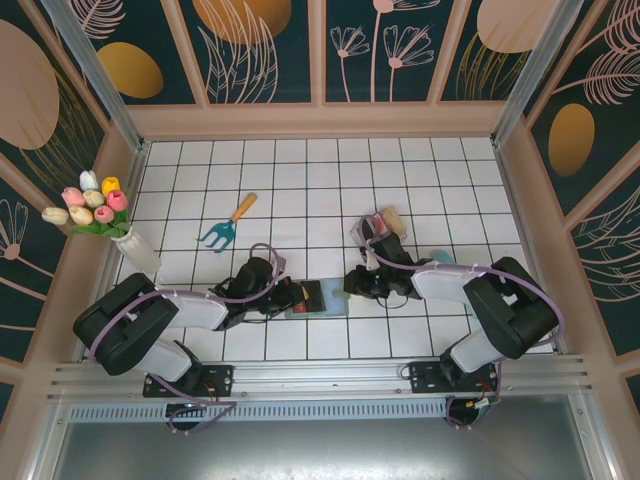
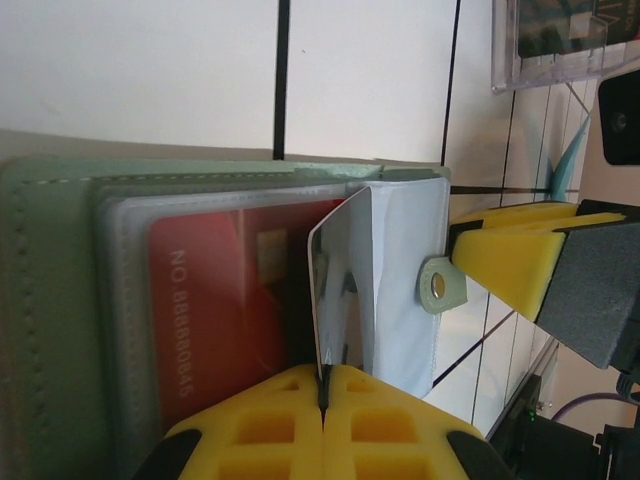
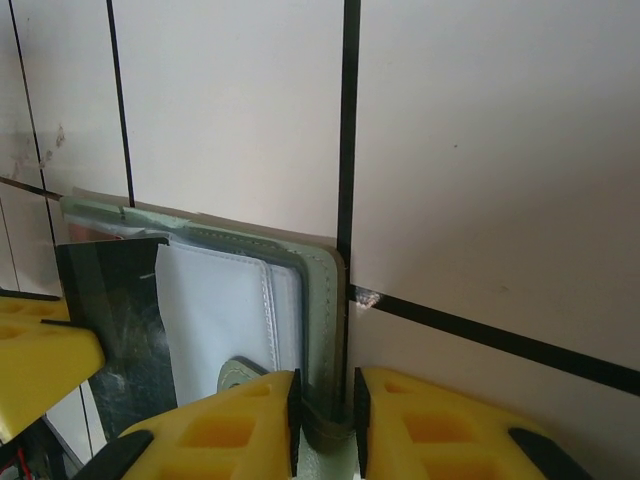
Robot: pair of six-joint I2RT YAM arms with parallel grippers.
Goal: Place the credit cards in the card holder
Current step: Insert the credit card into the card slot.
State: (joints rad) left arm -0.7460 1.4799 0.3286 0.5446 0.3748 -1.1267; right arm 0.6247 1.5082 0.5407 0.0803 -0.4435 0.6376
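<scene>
Partway through, by the look of it.

Lying open on the white tiled desk (image 1: pixel 300 180) at 6 o'clock, between both tools: flat sage-green folding card holder (image 1: pixel 318 298).

Done:
- Seated in one of its clear inner pockets: red plastic card (image 2: pixel 210 320), apparently fully in.

In hand:
- Pinching a dark glossy card (image 2: pixel 342 270) edge-on with the left tool (image 2: pixel 322 385), clenched tight, from the holder's 9 o'clock.
- Standing that card tilted over the red card's side, at the inner edge of the holder's pale grey leaf.
- Not in a pocket yet, as far as visible. Cannot tell whether its far edge has reached a slot mouth.
- Straddling the green cover's edge with the right tool (image 3: pixel 325 400) from the holder's 3 o'clock. Still closing on it, probably to keep the holder from sliding.

Left:
- Seating the dark card.
- Emptying the clear plastic tray (image 2: pixel 505 70), well apart at about 1 o'clock of the holder. Holding at least one more dark card (image 2: pixel 570 25); remaining contents too small to read from above.

Other pockets: nothing readable in them from these angles.
</scene>
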